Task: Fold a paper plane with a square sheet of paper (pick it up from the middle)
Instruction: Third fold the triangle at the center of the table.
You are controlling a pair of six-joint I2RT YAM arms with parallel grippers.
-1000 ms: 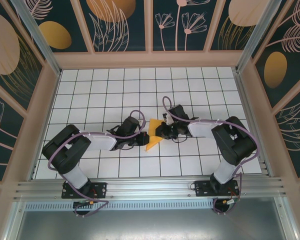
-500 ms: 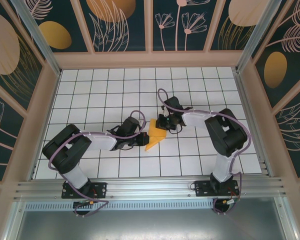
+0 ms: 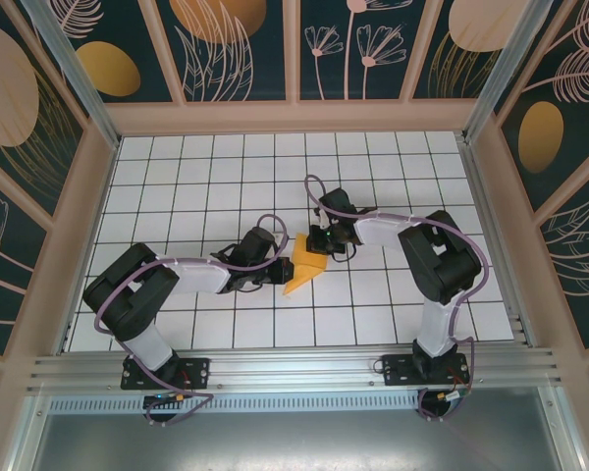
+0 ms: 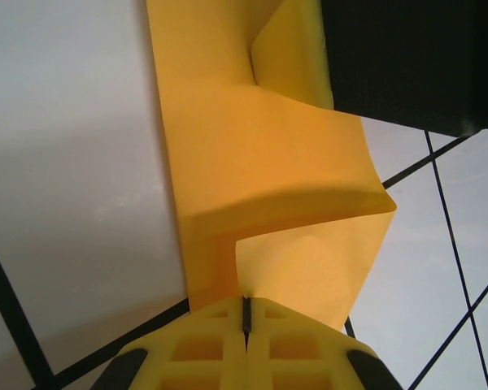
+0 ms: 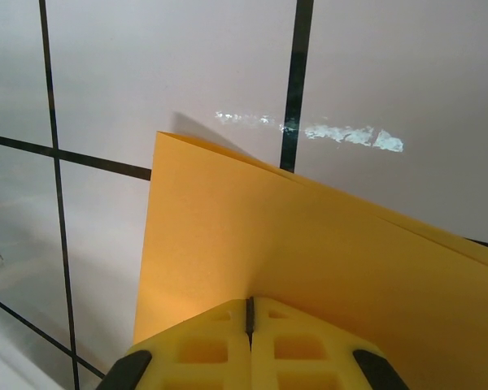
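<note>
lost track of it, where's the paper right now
In the top view, the folded paper sits centre-frame, between the left tool and right tool.

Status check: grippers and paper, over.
Left gripper and right gripper: jaws shut on the paper sheet. Sheet part-folded, bowed between them, not yet a plane. Nothing seen blocking.

White gridded table (image 3: 177,177) inside dark floral-patterned walls (image 3: 236,49).

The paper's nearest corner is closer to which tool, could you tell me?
Left. The left tool pinches the paper beside that corner; the right tool is shut on its face, inside the far edge.
</note>
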